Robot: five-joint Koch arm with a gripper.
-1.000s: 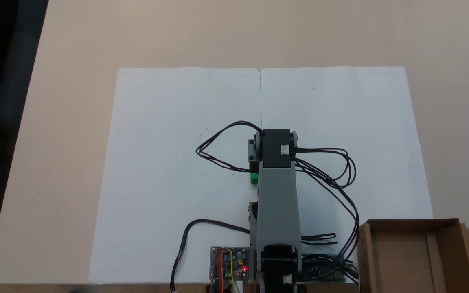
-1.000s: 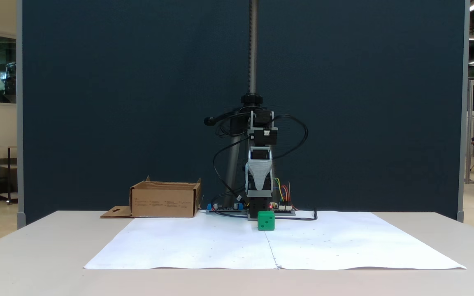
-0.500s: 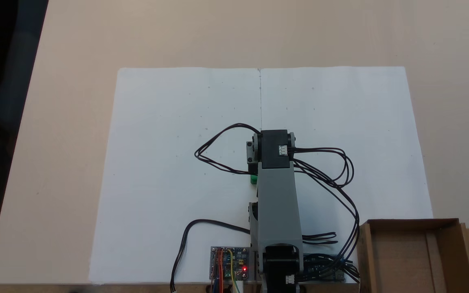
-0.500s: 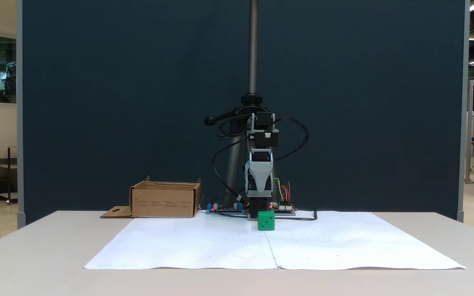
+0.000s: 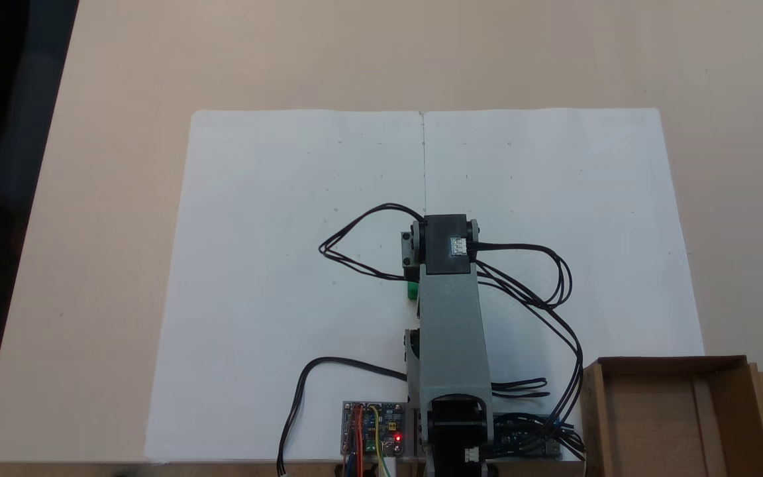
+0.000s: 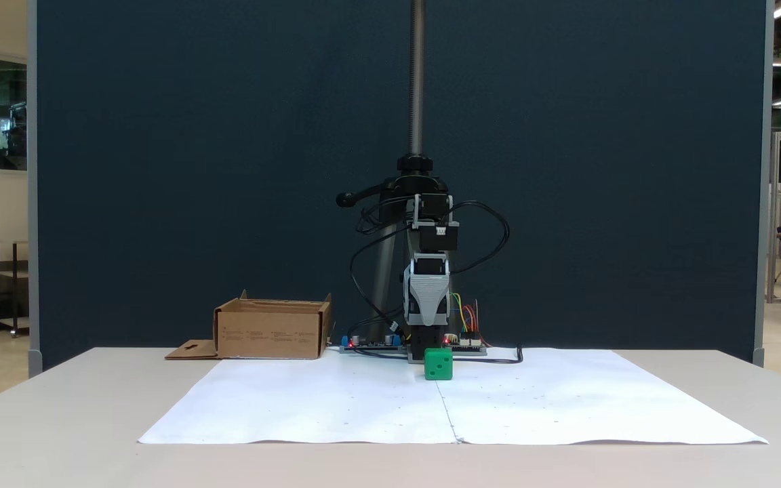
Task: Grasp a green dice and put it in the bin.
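Green dice [image 6: 438, 364] on white paper [image 6: 336, 407] near centre seam, resting on counter [image 6: 58, 420]; arm [image 6: 427, 298] hangs just behind and above it, not touching; jaws point down at dice, spread or pressed together cannot tell; bin [image 6: 272, 329] well apart to left of front fixed view, at paper's far corner.

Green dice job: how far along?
Nothing is done yet. The small bright green cube with darker pips sits on the white paper sheet, not lifted. The arm's end effector hangs just above and behind it; its state is unclear. Left: grasp, carry to the shallow brown cardboard box, release.
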